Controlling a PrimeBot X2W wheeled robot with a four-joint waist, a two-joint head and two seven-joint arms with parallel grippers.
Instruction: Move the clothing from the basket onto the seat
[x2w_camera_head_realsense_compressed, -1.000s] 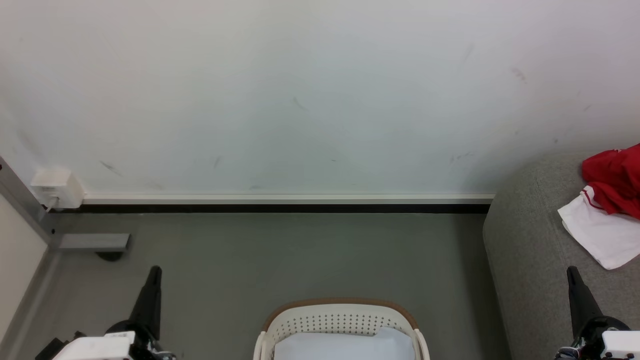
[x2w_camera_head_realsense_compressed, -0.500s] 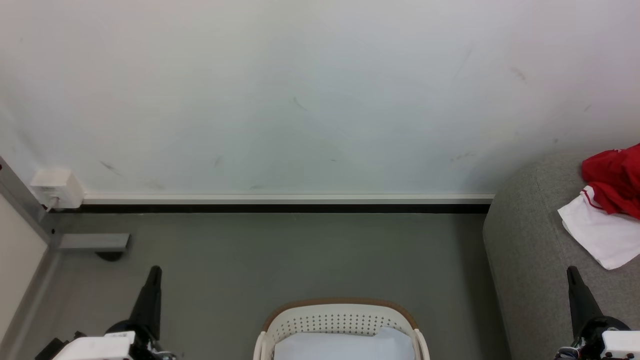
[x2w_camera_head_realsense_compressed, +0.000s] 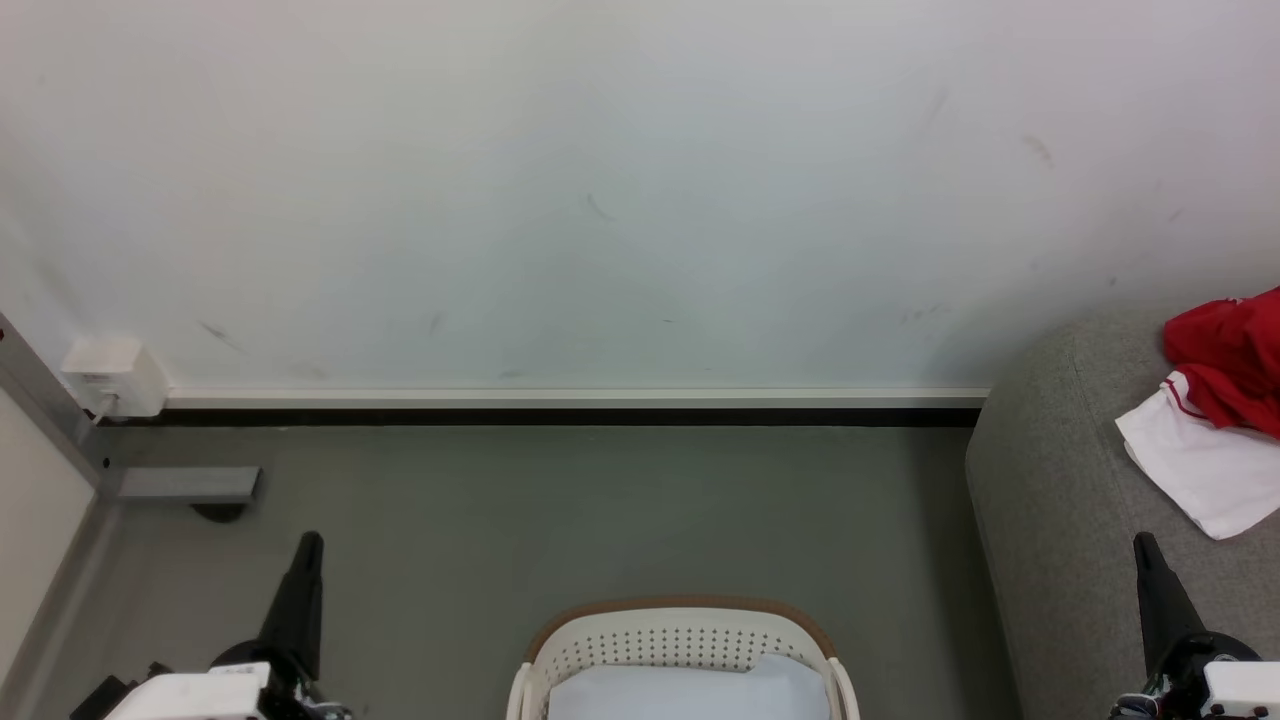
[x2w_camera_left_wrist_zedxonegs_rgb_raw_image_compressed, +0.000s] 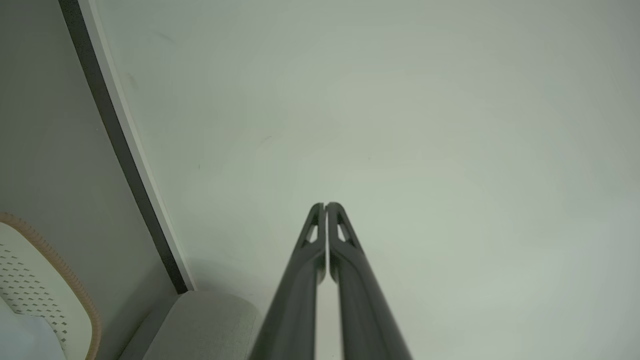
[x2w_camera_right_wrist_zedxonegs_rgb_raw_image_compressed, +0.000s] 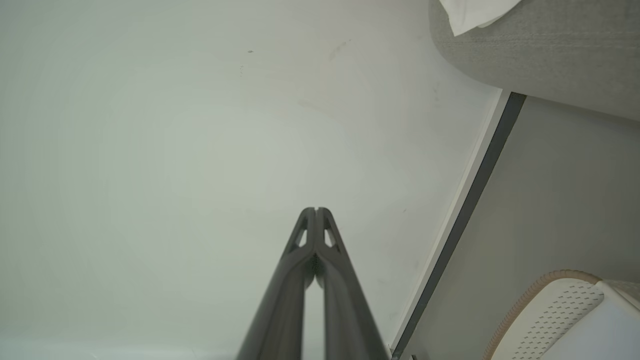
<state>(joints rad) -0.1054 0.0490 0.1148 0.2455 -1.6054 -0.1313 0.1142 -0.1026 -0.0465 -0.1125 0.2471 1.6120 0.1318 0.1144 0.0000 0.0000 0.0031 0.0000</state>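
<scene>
Red and white clothing lies bunched on the grey seat at the right edge of the head view; a white corner of the clothing shows on the seat in the right wrist view. The cream basket with a brown rim stands on the floor at bottom centre, with pale fabric inside. My left gripper is shut and empty at the lower left, well left of the basket. My right gripper is shut and empty over the seat's front, below the clothing. Both point at the wall, left gripper, right gripper.
A white wall with a pale skirting board runs across the back. A white socket box and a grey metal foot sit at the left. Grey floor lies between basket and wall. Basket and basket show in the wrist views.
</scene>
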